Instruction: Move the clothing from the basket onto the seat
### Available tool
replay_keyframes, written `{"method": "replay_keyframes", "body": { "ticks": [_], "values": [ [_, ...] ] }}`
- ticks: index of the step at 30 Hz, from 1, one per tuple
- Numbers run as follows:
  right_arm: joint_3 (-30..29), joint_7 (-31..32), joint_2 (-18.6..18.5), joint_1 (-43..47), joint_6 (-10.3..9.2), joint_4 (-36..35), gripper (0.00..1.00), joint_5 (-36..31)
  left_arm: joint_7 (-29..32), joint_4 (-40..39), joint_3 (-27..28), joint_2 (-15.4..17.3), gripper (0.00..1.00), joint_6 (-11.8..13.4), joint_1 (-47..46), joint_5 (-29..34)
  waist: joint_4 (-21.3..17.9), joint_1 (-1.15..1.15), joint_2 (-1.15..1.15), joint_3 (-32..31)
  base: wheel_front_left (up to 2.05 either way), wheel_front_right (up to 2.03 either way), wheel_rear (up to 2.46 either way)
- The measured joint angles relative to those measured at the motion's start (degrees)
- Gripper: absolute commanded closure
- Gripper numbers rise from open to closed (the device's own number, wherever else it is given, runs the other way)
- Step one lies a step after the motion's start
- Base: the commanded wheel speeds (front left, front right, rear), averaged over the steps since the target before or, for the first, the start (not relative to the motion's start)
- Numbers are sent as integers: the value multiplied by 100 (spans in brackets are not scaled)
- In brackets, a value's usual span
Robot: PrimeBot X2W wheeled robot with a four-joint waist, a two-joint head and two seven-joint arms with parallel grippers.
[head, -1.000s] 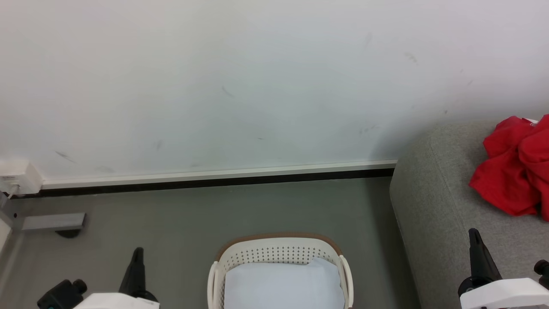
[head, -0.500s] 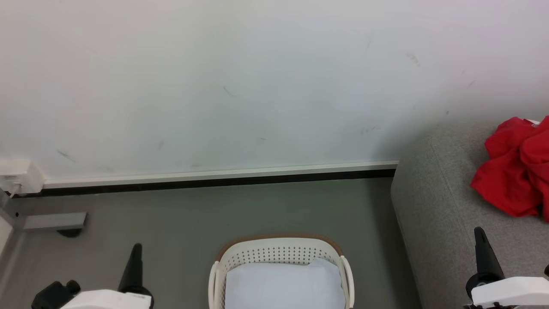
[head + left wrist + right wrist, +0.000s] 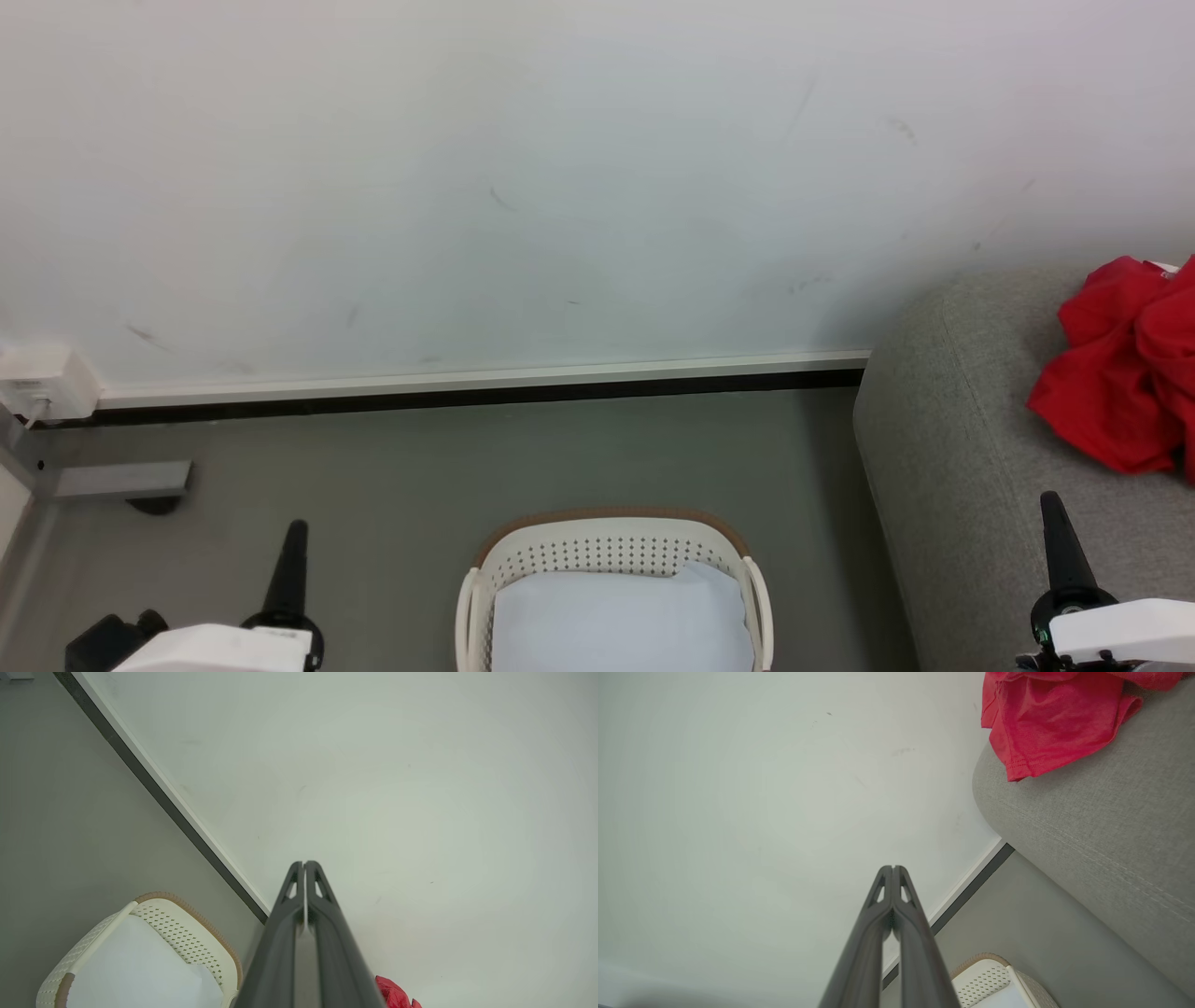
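Red clothing is already lying on the seat and hasn't budged in the last second. The basket holds just a pale cloth. The 2 arms only eased outward a bit. Left gripper and right gripper both have jaws pressed together, holding nothing. Looks done to me. No readable writing anywhere.

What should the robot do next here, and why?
Probably just pull back and stop: the red garment already lies on the sofa, the visible part of the basket holds a pale cloth, and the left pincer and right pincer are shut and empty.
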Motion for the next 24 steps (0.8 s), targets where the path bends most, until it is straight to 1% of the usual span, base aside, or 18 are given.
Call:
{"method": "replay_keyframes", "body": {
  "ticks": [10,12,24],
  "values": [
    [-74,123,10,1,0,-55,100,503,143,-63,55,-14,100,-24,-16,-456,15,0,0,-4,0,0,0],
    [-97,168,13,1,0,-77,100,632,191,-85,77,-20,100,-25,-26,-659,20,0,0,-5,0,0,0],
    [-163,302,20,2,0,-127,100,1194,323,-149,138,-46,100,-52,-51,-1149,38,0,0,-10,0,0,0]
  ]
}}
